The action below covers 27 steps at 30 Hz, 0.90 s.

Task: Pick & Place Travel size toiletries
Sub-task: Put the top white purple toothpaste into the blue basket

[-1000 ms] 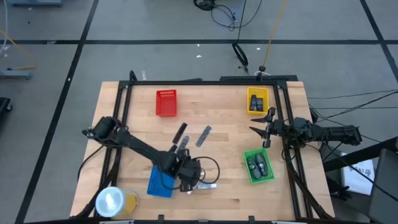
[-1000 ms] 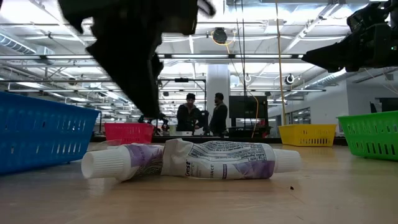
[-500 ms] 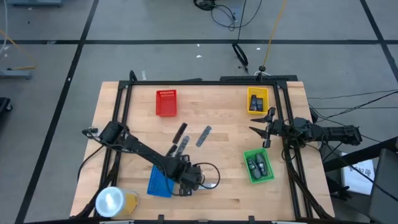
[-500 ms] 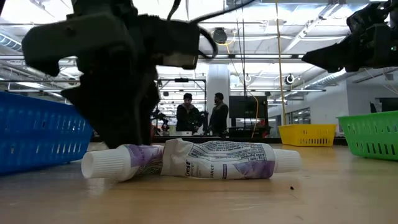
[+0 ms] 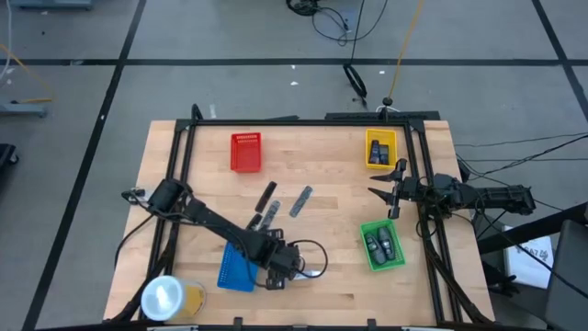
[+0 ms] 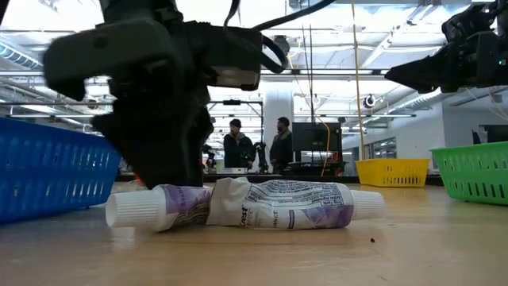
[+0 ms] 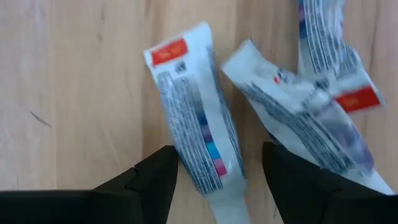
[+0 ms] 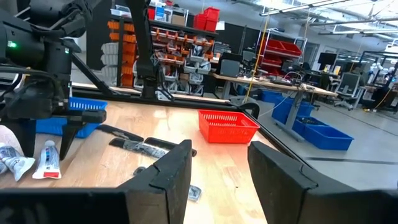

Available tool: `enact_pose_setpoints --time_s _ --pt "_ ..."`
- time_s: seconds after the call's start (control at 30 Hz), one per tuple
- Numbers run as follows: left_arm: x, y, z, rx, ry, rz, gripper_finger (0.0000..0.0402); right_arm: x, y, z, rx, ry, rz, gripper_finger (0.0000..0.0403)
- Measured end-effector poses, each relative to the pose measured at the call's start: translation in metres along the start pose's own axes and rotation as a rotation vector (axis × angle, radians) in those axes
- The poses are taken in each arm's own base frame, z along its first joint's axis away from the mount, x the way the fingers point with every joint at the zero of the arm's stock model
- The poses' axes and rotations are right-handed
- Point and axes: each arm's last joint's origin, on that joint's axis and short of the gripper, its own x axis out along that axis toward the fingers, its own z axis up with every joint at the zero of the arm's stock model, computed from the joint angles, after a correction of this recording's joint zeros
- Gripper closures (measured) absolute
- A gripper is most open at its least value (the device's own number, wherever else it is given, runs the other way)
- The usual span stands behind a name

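Note:
Crumpled white toothpaste tubes lie together on the wooden table near its front edge, right of the blue tray. My left gripper points down over them and is open. Its fingers stand on either side of one white tube, whose red end points away from the fingers. Another tube lies beside it, outside the fingers. Slim dark sticks lie mid-table. My right gripper waits open at the table's right edge, above the table. My left gripper comes from above, its fingers set across the white tube near the tube's middle. One fingertip stands right against the tube's side; I cannot tell whether it touches. The tube lies flat on the table.
A red tray stands at the far left and a yellow tray at the far right. A green tray holding dark pieces stands at the right. A yellowish roll stands at the near left corner. People stand in the room beyond the table.
My left gripper has come down onto the pile of tubes until its fingers stand at table height around one tube. The tubes have stayed in place.

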Motion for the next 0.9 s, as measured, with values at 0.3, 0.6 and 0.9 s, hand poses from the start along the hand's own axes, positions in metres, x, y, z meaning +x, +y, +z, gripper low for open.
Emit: enact_pose_setpoints --time_s 0.3,0.6,0.9 --pt "0.002 0.009 0.003 -0.020 0.004 0.008 0.0271 0.000 0.000 0.000 0.000 0.000 0.000 0.0253" --pt "-0.008 0.018 0.006 -0.021 0.009 0.015 0.0347 0.000 0.000 0.000 0.000 0.000 0.000 0.0250" --pt "-0.046 0.032 0.004 -0.029 0.003 0.097 0.0378 0.000 0.000 0.000 0.000 0.002 0.000 0.0252"
